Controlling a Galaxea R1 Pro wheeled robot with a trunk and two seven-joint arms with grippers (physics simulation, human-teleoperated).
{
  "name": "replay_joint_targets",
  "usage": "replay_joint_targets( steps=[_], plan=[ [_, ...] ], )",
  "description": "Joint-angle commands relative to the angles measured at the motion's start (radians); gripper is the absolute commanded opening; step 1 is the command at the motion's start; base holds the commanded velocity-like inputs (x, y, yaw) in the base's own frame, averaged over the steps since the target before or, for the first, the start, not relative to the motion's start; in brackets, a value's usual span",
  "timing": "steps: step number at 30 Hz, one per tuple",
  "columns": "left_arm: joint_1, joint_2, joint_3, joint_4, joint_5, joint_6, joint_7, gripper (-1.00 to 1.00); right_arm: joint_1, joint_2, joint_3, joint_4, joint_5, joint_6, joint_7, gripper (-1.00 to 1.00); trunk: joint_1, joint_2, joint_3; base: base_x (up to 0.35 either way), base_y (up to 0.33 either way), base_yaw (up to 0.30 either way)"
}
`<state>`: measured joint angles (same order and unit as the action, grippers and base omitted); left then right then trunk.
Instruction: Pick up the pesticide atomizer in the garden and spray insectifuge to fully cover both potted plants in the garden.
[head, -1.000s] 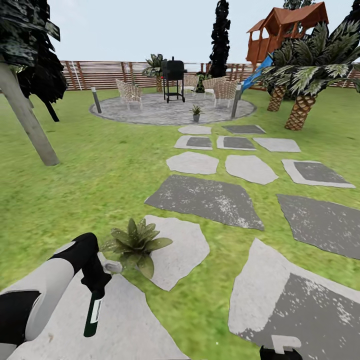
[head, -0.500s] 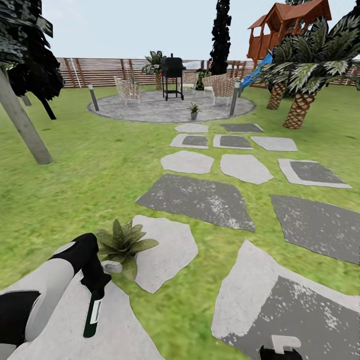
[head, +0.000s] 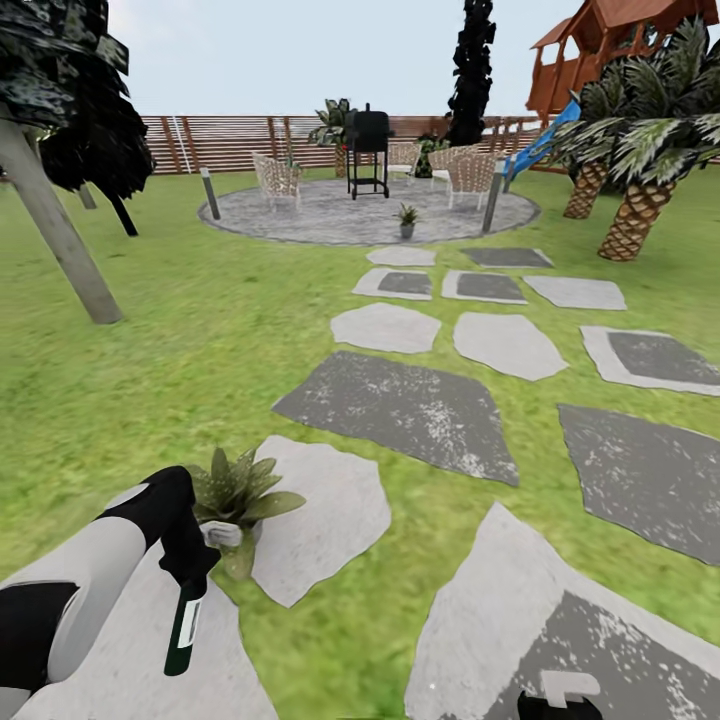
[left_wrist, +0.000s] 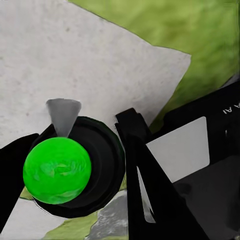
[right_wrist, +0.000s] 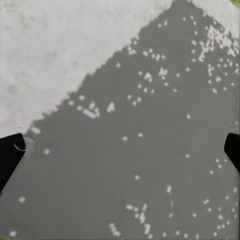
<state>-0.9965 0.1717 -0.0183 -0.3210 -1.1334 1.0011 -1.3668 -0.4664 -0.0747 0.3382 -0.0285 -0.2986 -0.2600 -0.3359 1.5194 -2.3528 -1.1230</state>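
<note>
Left tool (head: 190, 570), seen at the lower left of the head view, is clamped on the pesticide atomizer (head: 183, 632), a slim dark green bottle with a white label that hangs downward from the black fingers over a pale stepping stone (head: 150, 640). Just beyond the left tool, touching it in the picture, a near potted plant (head: 232, 492) with pointed green leaves is seen at the edge of another pale stone (head: 320, 515). A path of grey stepping stones is laid across the green lawn (head: 180, 370) toward a round paved patch (head: 360, 215). On that patch, well apart from the robot, a second potted plant (head: 406, 220) is seen, with a black grill (head: 368, 150) and wicker chairs (head: 280, 180) behind it. A brown slatted fence (head: 230, 140) is drawn across the back, palm trees (head: 640, 160) stand at the right, and a leaning tree trunk (head: 55, 235) at the left. A small part of the right tool (head: 560, 702) is visible at the bottom edge.

From the left wrist view, the atomizer (left_wrist: 75, 165) is seen end-on as a dark round body with a bright green ball over it, held between the black fingers (left_wrist: 145, 170), above pale stone and grass.

From the right wrist view, the two black fingertips (right_wrist: 10, 155) are seen far apart at opposite edges, nothing between them, above a dark grey stone (right_wrist: 140, 150) speckled with white.
</note>
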Motion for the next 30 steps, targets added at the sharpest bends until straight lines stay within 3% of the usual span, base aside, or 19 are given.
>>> replay_joint_targets(
  steps=[1,9,15,21,30],
  plan=[
    [-0.001,0.000,-0.002,-0.001,-0.006,0.010,-0.009,-1.00,0.000,0.000,0.009,-0.001,-0.010,-0.002,-0.002,1.00,0.000,0.000,-0.001,0.179,-0.242,0.277],
    [0.001,0.009,-0.002,-0.001,-0.006,0.010,-0.005,-1.00,0.000,0.000,0.009,-0.001,-0.010,-0.002,-0.002,1.00,0.000,0.000,-0.001,0.074,-0.271,0.274],
    [0.017,0.037,-0.002,0.000,-0.006,0.008,-0.003,-1.00,0.000,0.000,0.009,-0.001,-0.010,-0.002,-0.002,1.00,0.000,0.000,-0.001,0.001,-0.291,0.056],
    [0.033,0.044,0.000,0.000,-0.006,0.007,-0.002,-1.00,0.000,0.000,0.009,-0.001,-0.010,-0.002,-0.002,1.00,0.000,0.000,-0.001,0.015,-0.292,0.113],
    [0.125,0.054,0.010,-0.003,0.001,0.007,0.080,-1.00,0.000,0.001,0.009,-0.001,-0.010,-0.002,-0.002,1.00,0.000,0.000,-0.001,0.067,-0.186,0.272]
  ],
)
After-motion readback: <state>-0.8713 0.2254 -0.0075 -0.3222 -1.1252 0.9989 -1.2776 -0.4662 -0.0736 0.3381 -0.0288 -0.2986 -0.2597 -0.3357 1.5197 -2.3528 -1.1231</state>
